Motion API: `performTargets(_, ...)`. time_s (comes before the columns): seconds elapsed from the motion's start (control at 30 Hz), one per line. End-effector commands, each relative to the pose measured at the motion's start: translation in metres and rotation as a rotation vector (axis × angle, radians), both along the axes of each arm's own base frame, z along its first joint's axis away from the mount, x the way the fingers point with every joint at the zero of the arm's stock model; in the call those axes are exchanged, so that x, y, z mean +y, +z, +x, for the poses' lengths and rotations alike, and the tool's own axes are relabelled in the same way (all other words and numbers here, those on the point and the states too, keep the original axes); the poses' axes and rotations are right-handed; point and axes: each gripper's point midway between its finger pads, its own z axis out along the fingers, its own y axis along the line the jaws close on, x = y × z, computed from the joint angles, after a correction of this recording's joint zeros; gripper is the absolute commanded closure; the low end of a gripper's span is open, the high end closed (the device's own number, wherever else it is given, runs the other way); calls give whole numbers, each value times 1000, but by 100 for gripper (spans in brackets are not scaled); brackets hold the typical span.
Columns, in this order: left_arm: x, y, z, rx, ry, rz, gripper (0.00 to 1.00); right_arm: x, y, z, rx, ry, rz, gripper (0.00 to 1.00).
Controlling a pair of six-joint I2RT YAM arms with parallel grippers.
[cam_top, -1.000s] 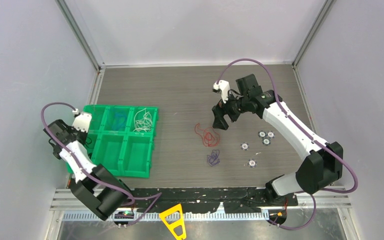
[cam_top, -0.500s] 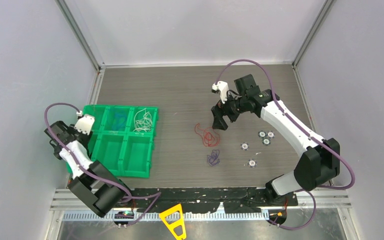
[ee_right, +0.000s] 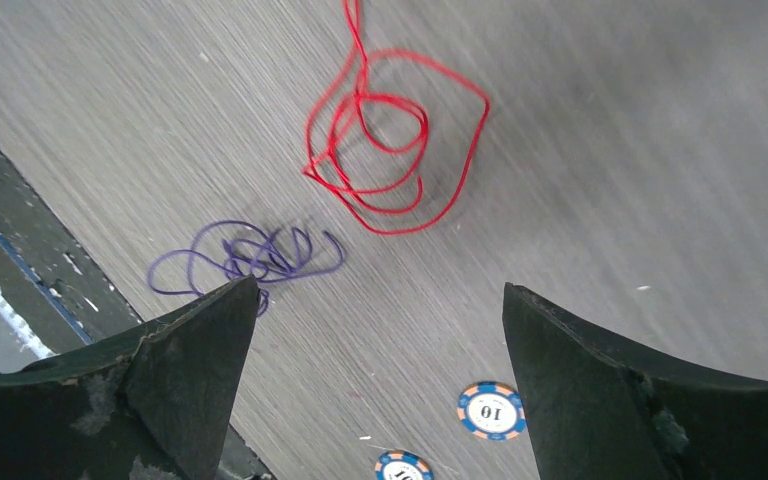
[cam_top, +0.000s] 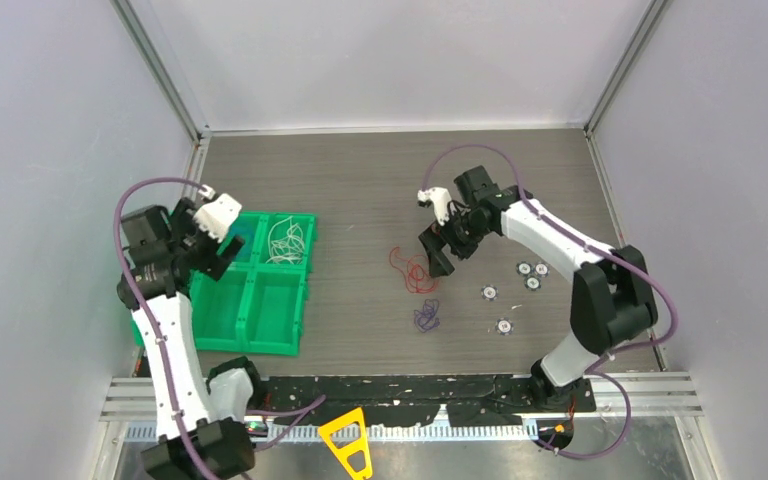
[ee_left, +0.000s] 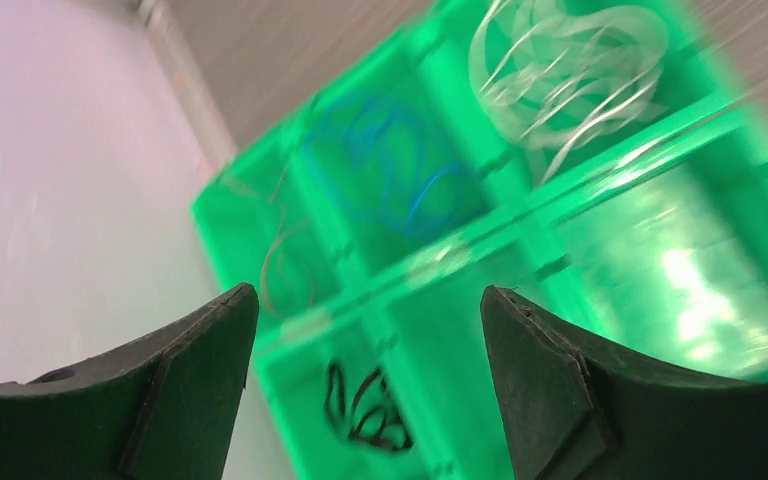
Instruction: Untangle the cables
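A red cable (cam_top: 415,270) (ee_right: 390,150) and a purple cable (cam_top: 426,317) (ee_right: 245,260) lie apart as loose coils on the table. My right gripper (cam_top: 438,262) (ee_right: 380,287) hovers over them, open and with nothing between its fingers. In the green tray (cam_top: 295,300) (ee_left: 680,260) lie a white cable (cam_top: 287,240) (ee_left: 570,70), a blue cable (cam_top: 240,238) (ee_left: 390,170) and a black cable (ee_left: 365,405), each in its own compartment. My left gripper (cam_top: 220,258) (ee_left: 368,292) hangs open above the tray's left side, over the black cable, holding nothing.
Several small round chips (cam_top: 532,275) (ee_right: 491,410) lie on the table to the right of the loose cables. A yellow triangular piece (cam_top: 350,440) sits at the near edge. White walls enclose the table on three sides.
My left arm has risen and swung right from the tray's left edge to above its compartments. My right gripper has moved down toward the red cable.
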Motion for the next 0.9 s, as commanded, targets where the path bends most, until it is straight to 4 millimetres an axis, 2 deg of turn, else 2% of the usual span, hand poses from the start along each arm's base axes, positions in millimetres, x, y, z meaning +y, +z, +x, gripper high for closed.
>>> performTargets(0.0,-99,27,1,23,-225,-309,16,-13,-44,-9,120,-53,-92,1)
performTargets(0.13,-169,31,7,52,-389,-424,18,-6,-68,6,146,-95,-92,3)
performTargets(0.27,-223,14,7,152,-480,-481,21,9,-81,22,167,-107,-69,9)
performTargets(0.4,-255,4,5,203,-517,-507,22,18,-91,37,143,-121,-73,15)
performTargets(0.53,-263,8,8,222,-491,-577,25,25,-104,47,159,-109,-91,44)
performTargets(0.57,-263,11,8,214,-492,-581,25,29,-100,48,162,-97,-70,56)
performTargets(0.6,-264,14,7,206,-499,-585,25,32,-95,48,154,-87,-56,63)
performTargets(0.63,-265,16,6,197,-510,-588,25,36,-89,48,151,-71,-27,79)
performTargets(0.7,-266,22,1,169,-546,-596,25,44,-70,49,120,-43,24,93)
performTargets(0.77,-267,27,-3,144,-565,-603,24,53,-43,49,87,-13,89,94)
performTargets(0.8,-267,30,-5,130,-574,-606,24,59,-22,47,63,11,143,95)
performTargets(0.83,-268,31,-8,128,-589,-611,24,62,-10,46,48,21,172,95)
performTargets(0.87,-269,32,-10,125,-601,-615,23,68,13,42,22,46,230,95)
